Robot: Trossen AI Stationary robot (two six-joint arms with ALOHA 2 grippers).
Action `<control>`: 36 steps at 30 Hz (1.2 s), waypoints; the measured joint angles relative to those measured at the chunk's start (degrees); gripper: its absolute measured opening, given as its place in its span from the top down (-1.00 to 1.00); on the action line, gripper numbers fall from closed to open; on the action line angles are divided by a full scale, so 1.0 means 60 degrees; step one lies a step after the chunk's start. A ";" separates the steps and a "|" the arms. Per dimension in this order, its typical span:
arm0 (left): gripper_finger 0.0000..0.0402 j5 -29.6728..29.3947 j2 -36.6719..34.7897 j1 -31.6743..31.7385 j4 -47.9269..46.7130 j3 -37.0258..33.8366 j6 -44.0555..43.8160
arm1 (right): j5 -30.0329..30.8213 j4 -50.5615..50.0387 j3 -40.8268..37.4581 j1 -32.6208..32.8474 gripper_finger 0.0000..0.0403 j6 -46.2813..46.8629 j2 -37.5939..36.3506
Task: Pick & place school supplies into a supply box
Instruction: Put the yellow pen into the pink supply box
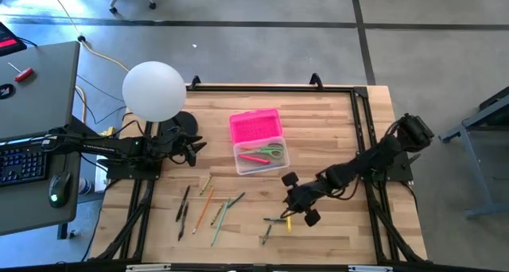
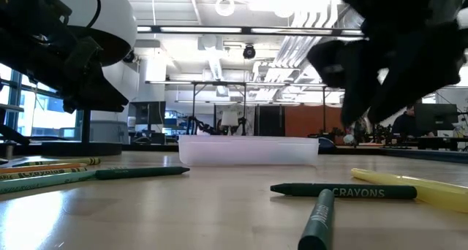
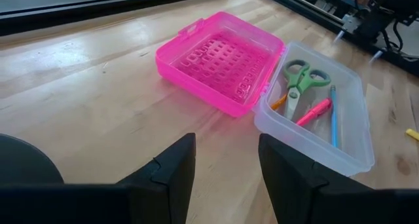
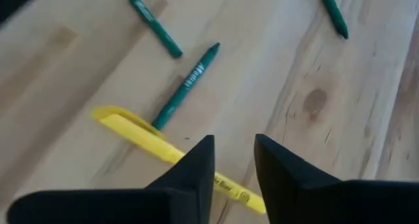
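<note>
The clear supply box [image 1: 260, 158] stands open at the table's middle, its pink lid [image 1: 255, 126] folded back toward the far edge. Green-handled scissors [image 3: 302, 76], a pink pen and a blue pencil lie in it. Several pencils and crayons [image 1: 208, 210] lie on the table near the front. Two green crayons [image 4: 186, 83] and a yellow highlighter [image 4: 141, 132] lie front right. My right gripper [image 4: 234, 149] is open above the highlighter, clear of the table in the low view [image 2: 380, 60]. My left gripper [image 3: 226, 165] is open and empty, left of the box [image 1: 193, 150].
A white globe lamp [image 1: 154, 91] stands at the table's far left by my left arm. A desk with a keyboard and mouse [image 1: 32, 157] is beyond the left edge. Bare wood lies between the box and the loose supplies.
</note>
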 joint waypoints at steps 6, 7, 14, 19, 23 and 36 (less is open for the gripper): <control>0.02 0.0004 -0.0002 0.0002 0.0007 0.0000 -0.0004 | -0.0726 0.0522 -0.0005 -0.0118 0.39 -0.1769 0.0905; 0.02 0.0004 0.0000 0.0001 0.0007 0.0000 -0.0004 | -0.0895 0.0519 -0.0011 -0.0107 0.39 -0.2049 0.0998; 0.02 0.0000 -0.0004 0.0003 0.0007 0.0000 0.0004 | -0.1105 0.0419 -0.0007 -0.0187 0.43 -0.2660 0.1068; 0.02 0.0000 0.0000 0.0004 0.0004 0.0000 0.0007 | -0.2023 -0.0198 -0.0018 -0.0420 0.47 -0.2680 0.1125; 0.02 -0.0004 0.0000 0.0001 0.0004 0.0000 0.0011 | -0.1714 -0.0243 -0.0015 -0.0460 0.52 -0.2923 0.1121; 0.02 -0.0007 0.0000 0.0003 0.0000 0.0000 0.0025 | -0.2569 0.0064 0.0038 -0.0537 0.56 -0.2669 0.1968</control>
